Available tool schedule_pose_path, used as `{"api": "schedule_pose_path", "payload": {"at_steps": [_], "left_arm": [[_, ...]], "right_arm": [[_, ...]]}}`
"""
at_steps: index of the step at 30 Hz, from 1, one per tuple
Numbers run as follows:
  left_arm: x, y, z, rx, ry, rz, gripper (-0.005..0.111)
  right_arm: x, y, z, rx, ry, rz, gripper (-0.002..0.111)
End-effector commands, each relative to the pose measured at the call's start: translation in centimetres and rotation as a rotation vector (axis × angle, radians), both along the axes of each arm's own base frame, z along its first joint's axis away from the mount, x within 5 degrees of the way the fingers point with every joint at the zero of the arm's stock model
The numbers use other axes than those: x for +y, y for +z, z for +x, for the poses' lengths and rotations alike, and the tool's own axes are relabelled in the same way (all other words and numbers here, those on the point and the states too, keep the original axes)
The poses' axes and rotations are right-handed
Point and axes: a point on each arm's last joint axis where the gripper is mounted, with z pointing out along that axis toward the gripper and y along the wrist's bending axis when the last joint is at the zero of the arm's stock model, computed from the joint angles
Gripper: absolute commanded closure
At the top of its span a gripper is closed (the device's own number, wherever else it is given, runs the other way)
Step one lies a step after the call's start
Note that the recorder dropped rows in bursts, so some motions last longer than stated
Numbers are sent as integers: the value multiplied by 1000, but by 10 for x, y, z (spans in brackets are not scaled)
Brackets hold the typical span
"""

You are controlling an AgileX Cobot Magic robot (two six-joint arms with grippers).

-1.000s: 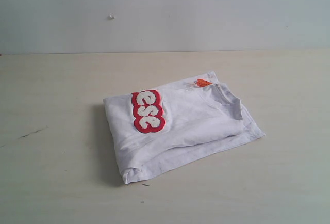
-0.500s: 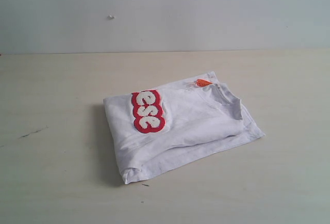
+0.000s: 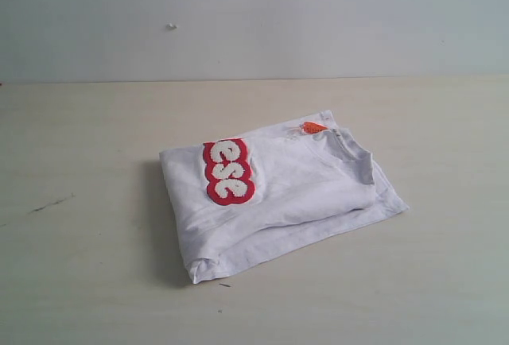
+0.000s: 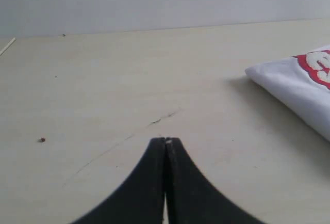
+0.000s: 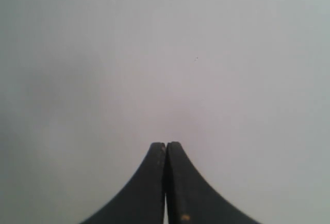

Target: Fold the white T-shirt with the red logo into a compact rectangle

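Observation:
The white T-shirt lies folded into a rough rectangle in the middle of the table, collar and orange tag toward the back right. Part of the red logo shows on top, near its left edge. Neither arm appears in the exterior view. My left gripper is shut and empty, low over bare table, with a corner of the white T-shirt and a bit of the red logo well off to one side. My right gripper is shut and empty, facing a plain grey surface.
The pale wooden table stretches around the shirt, with a dark scratch at the left. A grey wall stands behind. A small dark speck lies on the table in the left wrist view.

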Motion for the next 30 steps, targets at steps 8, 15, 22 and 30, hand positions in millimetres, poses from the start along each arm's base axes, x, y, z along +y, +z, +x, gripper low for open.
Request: {"api": "schedule_pose_path", "payload": {"at_steps": [8,15,22,30], "left_arm": [[0,0,0,-7,-1,-2,107],[0,0,0,-7,-1,-2,107],[0,0,0,-7,-1,-2,107],[0,0,0,-7,-1,-2,107]], "right_arm": [[-13,-6,-17,-189,-194,-131,108],[-15,-18,-51,-364,-282,-264,108],[-15,-39,-49,-378,-310,-311,108],[-11,-71,-31,-288,-259,-330,108]]}}
